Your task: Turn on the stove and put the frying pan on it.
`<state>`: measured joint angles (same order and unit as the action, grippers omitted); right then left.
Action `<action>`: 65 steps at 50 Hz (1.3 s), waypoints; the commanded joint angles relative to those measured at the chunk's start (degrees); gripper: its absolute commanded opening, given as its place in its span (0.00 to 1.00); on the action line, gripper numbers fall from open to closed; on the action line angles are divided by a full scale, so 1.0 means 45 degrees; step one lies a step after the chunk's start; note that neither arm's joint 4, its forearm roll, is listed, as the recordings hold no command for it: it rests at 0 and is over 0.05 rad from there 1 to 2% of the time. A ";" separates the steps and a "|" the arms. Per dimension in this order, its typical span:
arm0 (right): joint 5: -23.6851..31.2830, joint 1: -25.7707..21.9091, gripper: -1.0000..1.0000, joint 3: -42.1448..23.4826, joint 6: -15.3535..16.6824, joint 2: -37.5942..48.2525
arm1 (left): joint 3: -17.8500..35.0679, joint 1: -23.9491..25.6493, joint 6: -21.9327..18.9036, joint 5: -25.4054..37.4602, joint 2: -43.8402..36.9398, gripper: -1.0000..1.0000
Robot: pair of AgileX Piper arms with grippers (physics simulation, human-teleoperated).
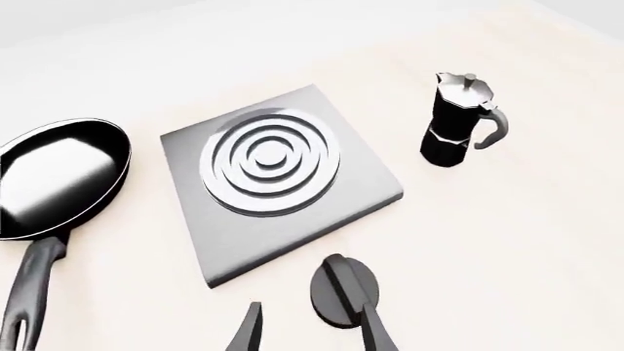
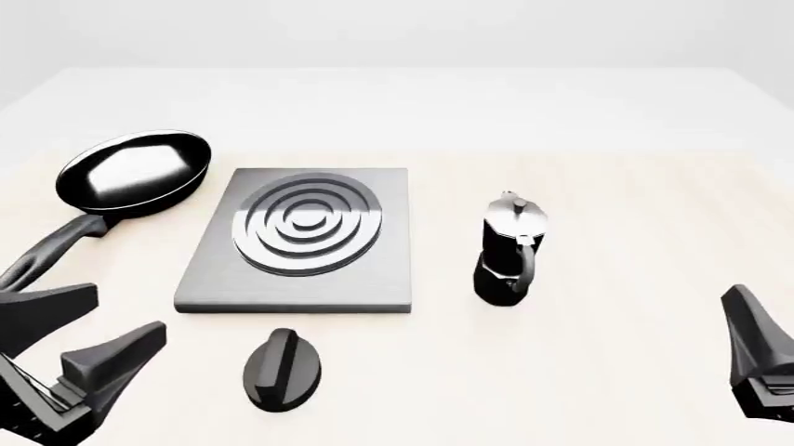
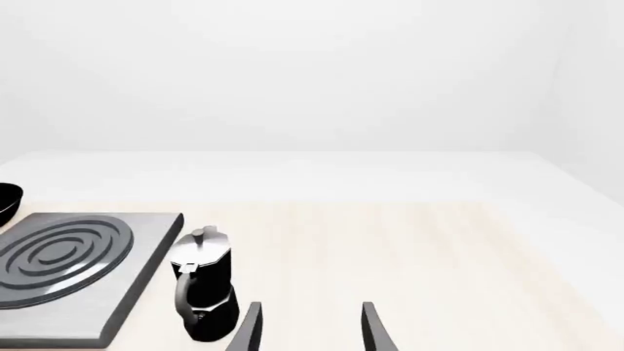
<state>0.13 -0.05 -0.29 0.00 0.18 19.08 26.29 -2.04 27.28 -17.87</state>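
Frying pan [image 2: 134, 173] sits on the table just left of the stove [image 2: 297, 237], not on it. Left gripper [image 2: 77, 333] hangs wide open and empty near the knob [image 2: 281, 369]; right gripper [image 3: 307, 329] is open and empty too.

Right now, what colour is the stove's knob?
Black; the knob shows best in the front view, in front of the grey stove.

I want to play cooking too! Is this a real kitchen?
Probably a pretend, computer-made kitchen table: a stove with its knob, a frying pan and a moka pot sit on a plain tabletop.
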 commanded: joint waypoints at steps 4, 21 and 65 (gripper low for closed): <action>0.0003 -0.0001 1.00 -0.0001 -0.0002 -0.0001 | -0.0662 0.0698 0.0643 -0.0757 -0.0804 1.00; 0.0001 -0.0001 1.00 -0.0001 -0.0002 -0.0002 | -0.1958 0.1315 0.1558 -0.3122 -0.2249 1.00; 0.0002 -0.0003 1.00 -0.0001 -0.0001 -0.0001 | -0.4038 0.1874 0.2246 -0.9946 -0.7678 1.00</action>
<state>0.14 -0.05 -0.30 0.00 0.17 2.77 34.54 7.90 -9.34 -45.28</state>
